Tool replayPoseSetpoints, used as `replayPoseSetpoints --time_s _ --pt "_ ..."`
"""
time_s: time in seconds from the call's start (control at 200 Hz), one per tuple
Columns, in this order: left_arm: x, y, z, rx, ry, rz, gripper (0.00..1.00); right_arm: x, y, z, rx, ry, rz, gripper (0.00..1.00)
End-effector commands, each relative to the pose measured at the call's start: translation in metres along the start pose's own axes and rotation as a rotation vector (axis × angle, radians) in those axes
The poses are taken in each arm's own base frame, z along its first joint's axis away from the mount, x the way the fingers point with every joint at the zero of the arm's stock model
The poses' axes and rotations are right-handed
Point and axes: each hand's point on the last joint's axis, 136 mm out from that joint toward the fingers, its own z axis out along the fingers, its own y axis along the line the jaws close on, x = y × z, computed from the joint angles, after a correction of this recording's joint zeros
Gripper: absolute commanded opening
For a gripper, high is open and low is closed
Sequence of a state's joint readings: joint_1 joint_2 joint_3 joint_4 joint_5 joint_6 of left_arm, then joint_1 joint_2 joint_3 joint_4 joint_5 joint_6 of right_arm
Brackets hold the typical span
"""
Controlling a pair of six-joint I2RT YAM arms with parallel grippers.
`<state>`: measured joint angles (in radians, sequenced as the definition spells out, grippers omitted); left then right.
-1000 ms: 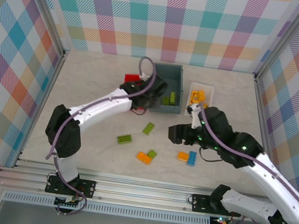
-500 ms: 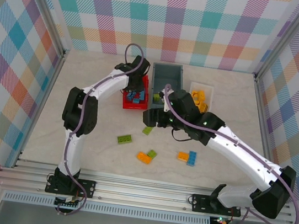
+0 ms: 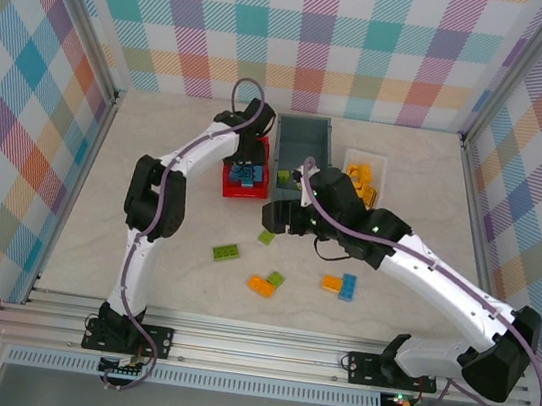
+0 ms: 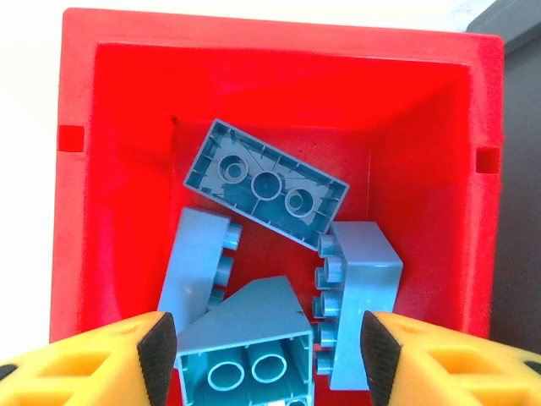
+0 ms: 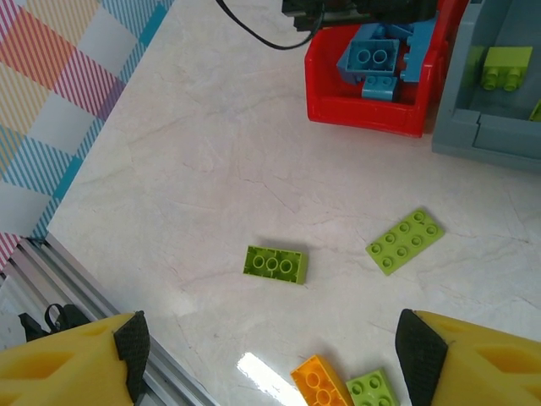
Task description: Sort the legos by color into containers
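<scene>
The left wrist camera looks straight down into the small red plastic bin point(image 4: 279, 38). Four light blue studded bricks point(image 4: 264, 184) lie in a pile inside it. One is upside down, so its round holes show. Another leans on its side by the right wall, with its studs pointing left. The left gripper point(image 4: 269, 355) hangs over this bin. Its yellow fingers point(image 4: 156, 347) are spread wide. The nearest blue brick sits between them, close to the left finger and apart from the right one, and they are not squeezing it.

The top camera shows more of the pale stone-look table point(image 3: 158, 147). The left gripper point(image 3: 249, 155) is above the red plastic bin point(image 3: 225, 186). The deep grey plastic bin point(image 3: 306, 132) stands just beside it. The shallow white tray point(image 3: 366, 159) holds orange-yellow bricks point(image 3: 359, 175). An orange brick point(image 3: 331, 283) and a loose blue brick point(image 3: 348, 287) touch on the table. The right gripper point(image 3: 279, 214) hovers in front of the grey bin.

The right wrist camera shows the right gripper point(image 5: 275, 355) spread wide and holding nothing. A lime green brick point(image 5: 275, 264) and a flat lime green plate point(image 5: 405, 241) lie on the table past the fingers. An orange brick and a small lime one touch at the bottom edge between the fingers. Lime bricks lie inside the grey bin point(image 5: 486, 135).
</scene>
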<state>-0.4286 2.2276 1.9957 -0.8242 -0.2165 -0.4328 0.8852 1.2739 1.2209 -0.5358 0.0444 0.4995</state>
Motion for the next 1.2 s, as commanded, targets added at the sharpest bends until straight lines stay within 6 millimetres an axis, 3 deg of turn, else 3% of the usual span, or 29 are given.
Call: replayPoseSetpoints --time_s 0.0,0.14,0.25,0.465,0.65,0.795,1.015,1.195 --pt "-0.026 0.004 -0.070 0.077 -0.088 -0.040 0.62 0.006 -0.006 -0.010 0.027 0.007 -0.044 0.79" --pt "-0.027 0.006 -0.133 0.157 -0.158 -0.078 0.62 0.033 -0.015 -0.010 0.040 0.106 -0.128 0.79" --pt "-0.010 0.013 -0.184 0.219 -0.205 -0.112 0.63 0.070 -0.018 -0.001 0.038 0.241 -0.212 0.78" --pt "0.076 0.048 -0.250 0.339 -0.183 -0.173 0.62 0.148 -0.001 0.028 0.029 0.506 -0.402 0.78" --pt "0.158 0.116 -0.276 0.349 -0.143 -0.281 0.63 0.179 0.001 0.057 0.044 0.643 -0.519 0.79" --pt "0.200 0.160 -0.291 0.330 -0.149 -0.349 0.63 0.184 -0.007 0.083 0.104 0.722 -0.611 0.80" --pt "0.233 0.207 -0.306 0.321 -0.213 -0.485 0.61 0.192 -0.026 0.115 0.195 0.808 -0.714 0.77" --pt "0.239 0.212 -0.309 0.322 -0.209 -0.495 0.61 0.196 -0.038 0.131 0.254 0.837 -0.757 0.74"
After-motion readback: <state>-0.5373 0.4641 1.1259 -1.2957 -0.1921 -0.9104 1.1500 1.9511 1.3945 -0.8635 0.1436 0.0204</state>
